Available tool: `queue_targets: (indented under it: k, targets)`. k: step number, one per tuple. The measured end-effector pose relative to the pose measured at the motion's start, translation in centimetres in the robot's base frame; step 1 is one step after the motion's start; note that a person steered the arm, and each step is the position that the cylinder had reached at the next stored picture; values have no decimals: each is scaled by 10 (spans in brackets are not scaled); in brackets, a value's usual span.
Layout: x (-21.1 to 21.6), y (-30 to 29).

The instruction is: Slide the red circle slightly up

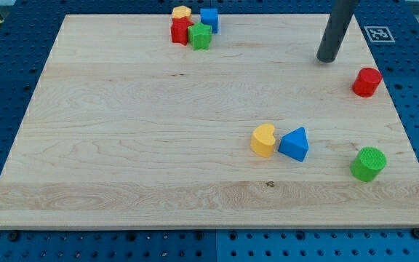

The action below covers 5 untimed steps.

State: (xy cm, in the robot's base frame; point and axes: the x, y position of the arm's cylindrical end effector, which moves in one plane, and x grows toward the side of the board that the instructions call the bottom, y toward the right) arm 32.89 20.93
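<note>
Starting at the view's left, most of the wooden board (pixel 122 145) is bare. Near its top edge sits a tight cluster: a yellow block (pixel 182 12) at the back, a red block (pixel 179 30) below it, a green block (pixel 201 36) touching the red one's right side, and a blue block (pixel 209 20) just behind the green one. None of these matters for my job.

Moving right, toward the lower middle, a yellow heart-shaped block (pixel 264 140) and a blue triangle (pixel 294 144) sit just beside each other, nearly touching.

Further right, my tip (pixel 328 60) rests near the top of the board. This rig has no jaws to open or close, only the bare rod, so nothing is being held. The tip lies up and to the view's left of the red circle (pixel 367 82), near it but clearly apart, with bare wood between them.

The red circle stands close to the board's right edge, well above the green circle (pixel 369 164), which sits lower right. A printed marker (pixel 377 33) lies off the board at the top right.

As I judge it, the push has not begun: there is no contact yet. To send the red circle up, I need to bring the tip around to its lower side, then nudge upward a short way without overshooting.
</note>
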Motion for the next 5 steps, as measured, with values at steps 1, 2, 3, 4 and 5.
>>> queue_targets:
  k: [1,2,3,4,5]
  targets:
    - [19,11]
    - [49,-6]
    - [82,-20]
    - [101,26]
    - [103,76]
